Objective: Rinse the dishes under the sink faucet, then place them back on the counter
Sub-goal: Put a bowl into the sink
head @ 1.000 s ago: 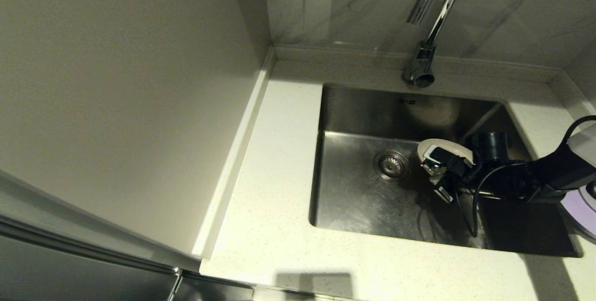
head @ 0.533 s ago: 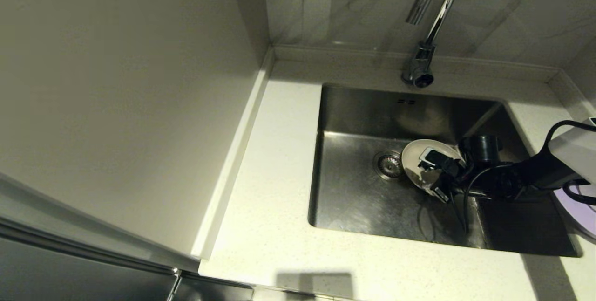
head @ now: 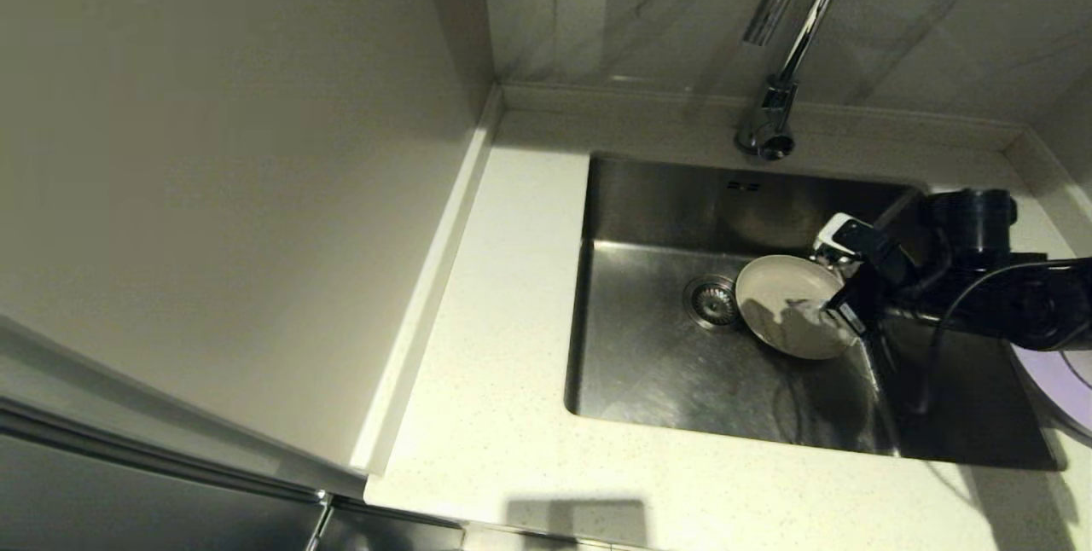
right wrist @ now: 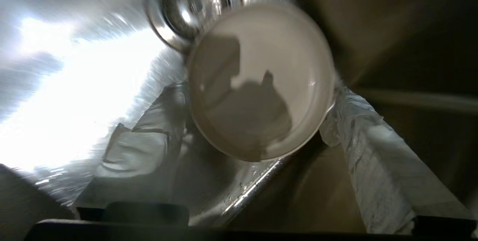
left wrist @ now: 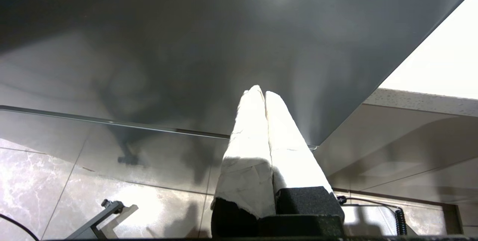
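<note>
Currently, your inventory at the sink [head: 648,201] reads as follows.

Right gripper [head: 840,274]: reaching into the basin from the right side, jaws standing apart. Your right wrist view shows its two wrapped fingers [right wrist: 366,151] spread wide, one on either side of the dish.

Beige plate [head: 789,305]: lying on the sink floor, face up, just ahead of the open jaws and between their tips. In the right wrist view the plate [right wrist: 261,80] fills the gap between the fingers; whether either finger touches its rim you cannot tell. A shadow falls across its inside.

Drain strainer [head: 710,300]: just beyond the plate on the side away from the jaws, its edge touching or slightly overlapped by the plate rim; it also shows in the right wrist view [right wrist: 194,6].

Lavender plate [head: 1062,385]: behind the right arm, on the counter [head: 495,380] at the sink's right edge, only partly in view.

Faucet [head: 785,65]: at the back of the sink, well apart from the jaws, spout up above the basin.

Left gripper [left wrist: 261,99]: away from the sink beside a dark cabinet panel, jaws pressed together with nothing between them.
</note>
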